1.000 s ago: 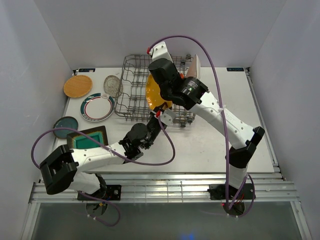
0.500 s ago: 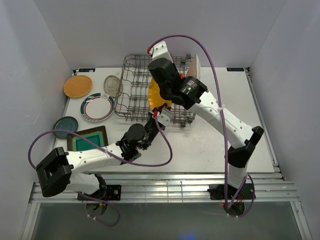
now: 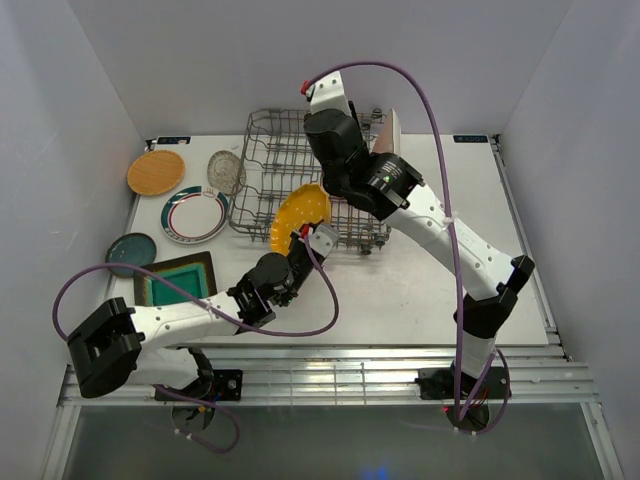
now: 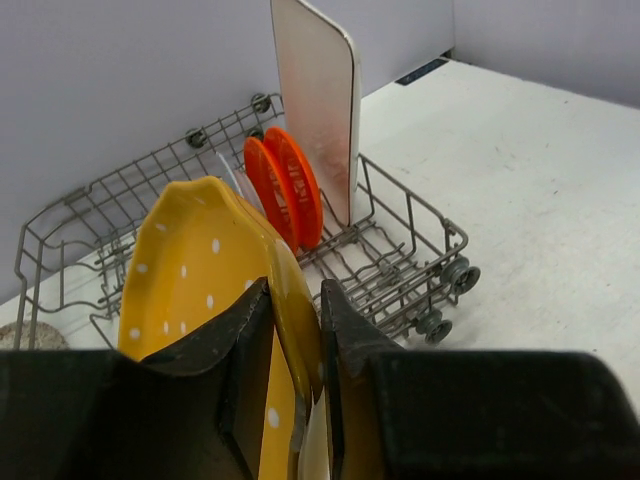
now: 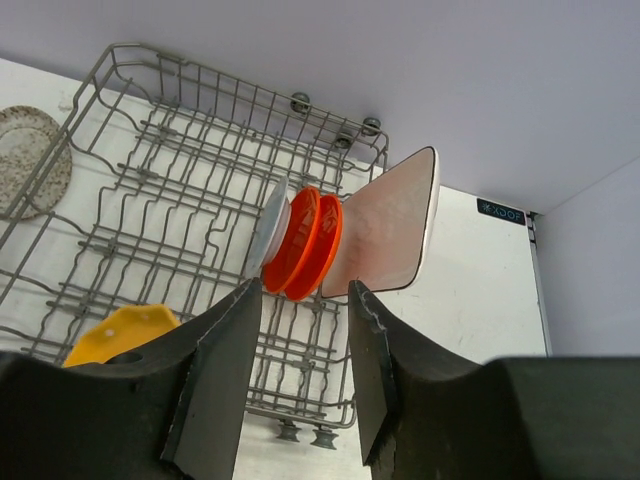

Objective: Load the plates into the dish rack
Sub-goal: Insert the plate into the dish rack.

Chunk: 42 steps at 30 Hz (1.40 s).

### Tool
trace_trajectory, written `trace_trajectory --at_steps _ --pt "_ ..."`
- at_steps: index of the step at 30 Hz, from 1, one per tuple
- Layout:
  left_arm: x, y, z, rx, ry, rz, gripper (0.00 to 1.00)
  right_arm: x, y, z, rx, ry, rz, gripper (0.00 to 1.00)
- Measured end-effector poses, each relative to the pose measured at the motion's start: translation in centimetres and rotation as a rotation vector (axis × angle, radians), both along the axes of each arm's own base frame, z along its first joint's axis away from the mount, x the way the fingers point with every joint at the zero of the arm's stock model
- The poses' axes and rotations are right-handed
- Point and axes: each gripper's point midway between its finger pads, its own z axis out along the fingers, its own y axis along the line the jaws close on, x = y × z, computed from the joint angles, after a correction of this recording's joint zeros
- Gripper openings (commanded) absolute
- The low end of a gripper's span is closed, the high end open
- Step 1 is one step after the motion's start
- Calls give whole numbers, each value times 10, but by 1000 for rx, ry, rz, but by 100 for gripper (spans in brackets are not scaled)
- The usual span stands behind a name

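A: What's new with the yellow plate [image 3: 298, 213]?

B: The right fingers [image 5: 225, 370] have let it go. They were clamped on it and now stand apart with nothing between them.

A: Did they move?

B: Yes, they rose off the plate and now sit higher over the dish rack [image 3: 258, 170].

A: And the plate itself?

B: It has tipped away from the right fingers and dropped toward the left fingers [image 4: 245, 350], which have narrowed onto its rim.

A: The left arm?

B: It has drawn back slightly.

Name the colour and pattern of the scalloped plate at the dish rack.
The scalloped plate is yellow with small white dots, clearest in the left wrist view.
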Motion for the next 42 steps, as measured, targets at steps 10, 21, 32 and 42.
trace_trajectory --at_steps 10,21,32,42 --pt "3 7 1 -25 -9 28 0 -1 -3 1 5 -8 -4 60" --pt "23 25 9 -100 23 73 0 -13 -24 24 59 -50 -18 66" --pt "51 26 47 -234 47 62 0 -45 -70 37 179 -131 -9 98" --pt "92 19 60 -295 96 46 0 -73 -100 80 389 -270 52 90"
